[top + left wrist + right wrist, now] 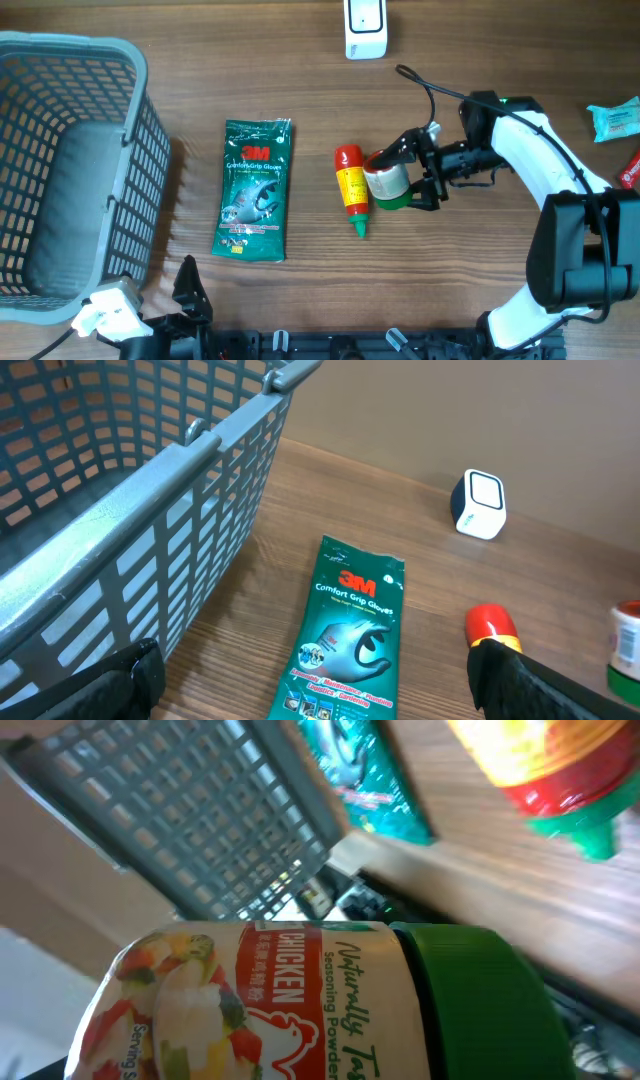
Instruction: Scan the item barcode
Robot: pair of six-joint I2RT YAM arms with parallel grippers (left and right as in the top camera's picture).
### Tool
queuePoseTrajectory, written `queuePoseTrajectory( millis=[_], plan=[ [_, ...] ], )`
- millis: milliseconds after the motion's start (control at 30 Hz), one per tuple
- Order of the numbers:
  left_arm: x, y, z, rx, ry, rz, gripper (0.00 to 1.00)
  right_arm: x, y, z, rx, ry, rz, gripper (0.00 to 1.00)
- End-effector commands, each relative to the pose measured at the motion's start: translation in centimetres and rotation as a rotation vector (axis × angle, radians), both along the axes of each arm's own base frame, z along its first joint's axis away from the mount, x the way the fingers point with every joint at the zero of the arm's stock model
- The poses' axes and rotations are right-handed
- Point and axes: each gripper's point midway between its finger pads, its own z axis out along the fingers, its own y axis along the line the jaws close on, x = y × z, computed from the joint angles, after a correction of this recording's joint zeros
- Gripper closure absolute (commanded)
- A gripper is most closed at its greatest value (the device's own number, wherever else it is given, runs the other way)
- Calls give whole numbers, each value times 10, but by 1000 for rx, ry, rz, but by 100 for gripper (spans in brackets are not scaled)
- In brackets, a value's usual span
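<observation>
right gripper (402, 178) has its jaws set on either side of the jar (385, 181), and they look clamped on it, label side toward the wrist camera and the green lid (470, 1005) toward the near table edge. the jar is the item to scan. it sits at mid-table in that grip, and i cannot tell whether it is already off the wood. no barcode shows on the face seen from the wrist, only the chicken print, so the code is likely round the back or low on the label. just beside the jar lies a green-capped bottle (351, 186), close enough that it may be touching, so a straight lift before any sideways travel should keep from dragging it. further left lies the gloves pack (255, 190), out of the way. the scanner (365, 30) stands at the far edge, well apart from the jar. to do this well, carry the jar up to it, roll the wrist slowly until the code faces its window, and hold level and steady there. the basket (150, 170) is at far left, and the left gripper (318, 660) hangs there with jaws wide apart, holding nothing.
</observation>
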Motion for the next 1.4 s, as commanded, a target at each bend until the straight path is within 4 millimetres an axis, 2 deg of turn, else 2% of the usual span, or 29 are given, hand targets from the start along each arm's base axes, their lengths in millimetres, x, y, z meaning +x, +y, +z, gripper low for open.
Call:
queuePoseTrajectory(
  millis=[0,67,100,133,233,367,500,567,600,700,833,1000,1100,1133,1167,1233,1367],
  plan=[
    [0,0,1,-4,-8,0,0,10,6,20,109,-50,-21,16],
    [0,0,1,-4,-8,0,0,15,8,25,160,-154,-10,19],
    [0,0,1,-4,-8,0,0,18,11,35,226,-237,-7,22],
    [0,0,1,-4,-8,0,0,21,15,53,350,-407,-5,23],
    [0,0,1,-4,-8,0,0,22,16,67,434,-550,-11,23],
    [0,0,1,-4,-8,0,0,22,16,71,449,-626,-4,23],
    [0,0,1,-4,-8,0,0,25,16,70,470,-890,39,9],
    [0,0,1,-4,-8,0,0,32,17,69,478,-988,60,9],
    [0,0,1,-4,-8,0,0,36,17,69,483,-1038,71,14],
    [0,0,1,-4,-8,0,0,49,18,70,494,-1161,101,11],
    [0,0,1,-4,-8,0,0,65,21,76,498,-1126,112,9],
    [0,0,1,-4,-8,0,0,64,35,81,528,-1197,167,9],
    [0,0,1,-4,-8,0,0,58,46,82,545,-1150,193,26],
    [0,0,1,-4,-8,0,0,56,49,81,548,-1147,200,28],
    [0,0,1,-4,-8,0,0,56,53,76,523,-1145,207,27],
    [0,0,1,-4,-8,0,0,64,57,48,366,-1120,209,25],
    [0,0,1,-4,-8,0,0,72,50,3,90,-838,144,23]
  ],
)
